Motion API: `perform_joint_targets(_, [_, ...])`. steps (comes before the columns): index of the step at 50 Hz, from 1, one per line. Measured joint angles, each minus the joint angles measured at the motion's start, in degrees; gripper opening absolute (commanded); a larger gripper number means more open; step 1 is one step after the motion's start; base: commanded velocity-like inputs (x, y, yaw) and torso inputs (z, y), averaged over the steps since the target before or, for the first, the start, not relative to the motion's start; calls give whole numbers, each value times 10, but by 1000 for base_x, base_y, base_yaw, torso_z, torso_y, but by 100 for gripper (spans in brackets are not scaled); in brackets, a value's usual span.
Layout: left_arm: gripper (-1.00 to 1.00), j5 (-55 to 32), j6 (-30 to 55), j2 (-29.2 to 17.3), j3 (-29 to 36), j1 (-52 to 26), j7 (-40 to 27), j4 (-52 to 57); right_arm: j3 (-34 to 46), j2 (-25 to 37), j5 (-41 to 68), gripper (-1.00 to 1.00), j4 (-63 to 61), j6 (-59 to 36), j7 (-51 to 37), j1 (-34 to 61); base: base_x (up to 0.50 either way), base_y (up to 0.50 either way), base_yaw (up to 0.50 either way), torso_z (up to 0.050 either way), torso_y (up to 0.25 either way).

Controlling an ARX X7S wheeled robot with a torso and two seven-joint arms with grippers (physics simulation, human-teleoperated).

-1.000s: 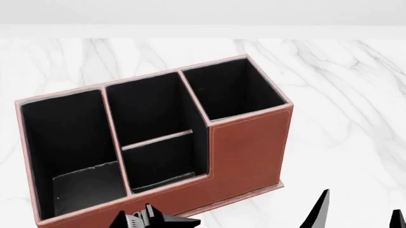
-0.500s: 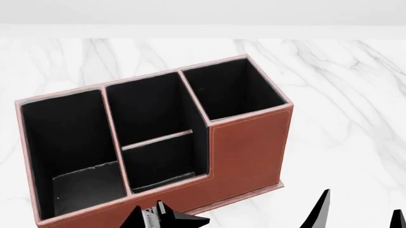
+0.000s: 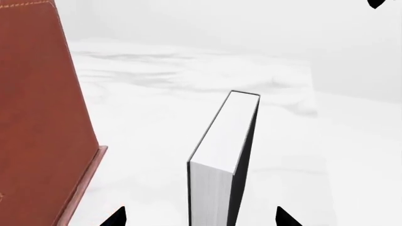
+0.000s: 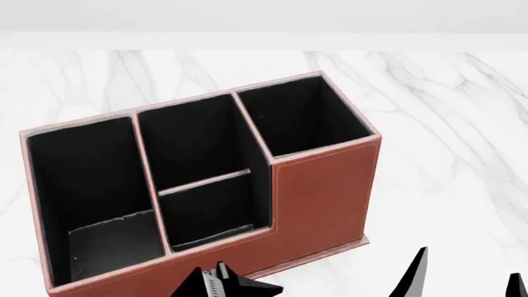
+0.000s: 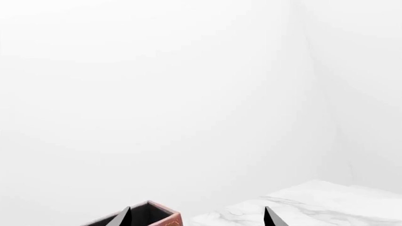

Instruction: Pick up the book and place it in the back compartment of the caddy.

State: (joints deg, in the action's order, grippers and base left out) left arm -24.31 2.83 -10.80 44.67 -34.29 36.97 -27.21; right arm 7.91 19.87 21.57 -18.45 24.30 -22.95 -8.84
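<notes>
The black-covered book (image 3: 220,155) with white page edges stands on edge on the marble table, seen only in the left wrist view. My left gripper (image 3: 199,217) is open, its two fingertips wide apart on either side of the book and not touching it. The reddish-brown caddy (image 4: 322,192) fills the middle of the head view and stands beside the book in the left wrist view (image 3: 37,117). Its back compartment (image 4: 210,213), the tall cell at the caddy's right end, is empty. My left gripper (image 4: 227,286) shows at the lower edge, just in front of the caddy. My right gripper (image 4: 466,278) is open and empty.
The white marble table (image 4: 446,124) stretches around the caddy, with its far edge against a plain white wall. The right wrist view shows my open gripper (image 5: 197,217) over one top corner of the caddy (image 5: 154,215) and a piece of the table (image 5: 301,202).
My left gripper has slid to the right along the lower edge of the head view. The caddy and the right gripper have not moved.
</notes>
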Motion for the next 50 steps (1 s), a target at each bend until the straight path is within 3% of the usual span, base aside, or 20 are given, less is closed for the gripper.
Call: perform_joint_targets(50, [100,11,-7,51,35,-36,10,-71,0,8,7,100,-6,3,-6,-3,0,0,0,0,0])
